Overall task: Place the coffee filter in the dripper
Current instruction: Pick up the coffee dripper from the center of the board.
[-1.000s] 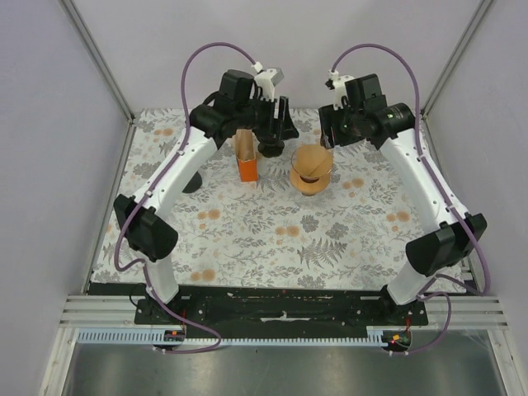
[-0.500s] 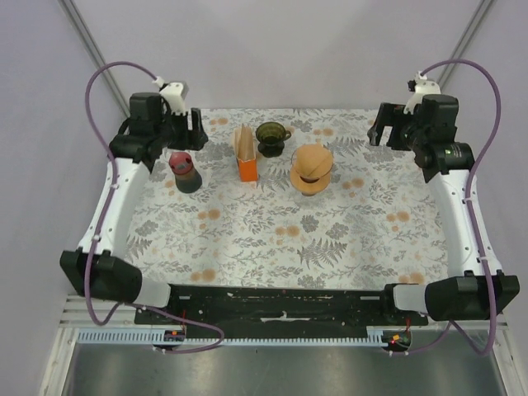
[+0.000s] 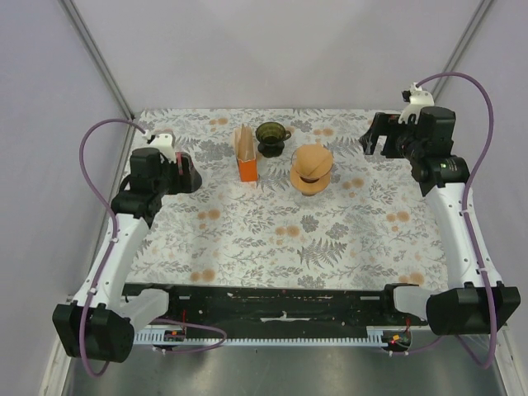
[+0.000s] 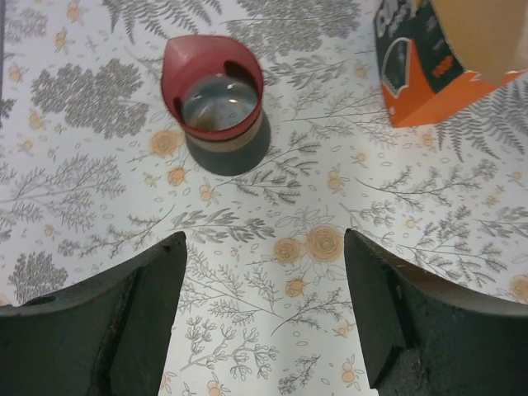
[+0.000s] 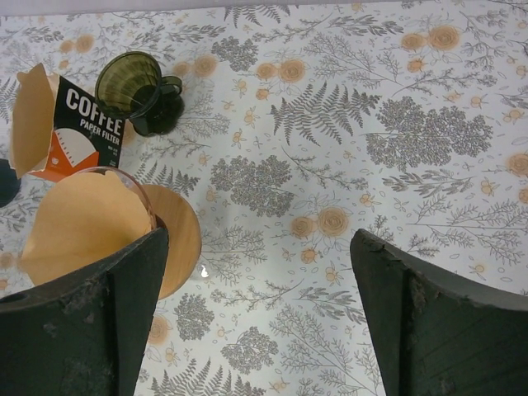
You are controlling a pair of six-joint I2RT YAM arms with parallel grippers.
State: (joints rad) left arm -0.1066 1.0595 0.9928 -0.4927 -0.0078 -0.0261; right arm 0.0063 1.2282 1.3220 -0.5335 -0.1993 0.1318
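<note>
**Entry: coffee filter (image 5: 78, 227).** Brown paper cone, sitting in the glass dripper (image 5: 180, 241) with the wooden collar, mid-table towards the far side, just right of the orange filter box (image 3: 246, 165). The task is looking as good as done.

**Hazards, as judged.**
- The filter's edge is standing above the glass rim and seems to be sitting loosely. Any brush from an arm crossing the middle could be lifting or skewing it.
- The filter box is standing upright, with spare filters poking out of the top. It is close to the dripper and to the dark green funnel-shaped cup (image 3: 271, 137) beyond it, so a nudge could be tipping it onto either one.
- The red measuring cup (image 4: 213, 92) is lying directly below the left gripper (image 4: 264, 241). A drop there risks knocking it over.

**Left arm.** Reaching over the table's left side, wrist slanted well away from straight down, fingers spread and holding nothing.

**Right arm.** Stretching to the far right corner, with the right gripper (image 5: 260, 239) facing left towards the dripper. It is well apart from the dripper, jaws wide and empty.
</note>
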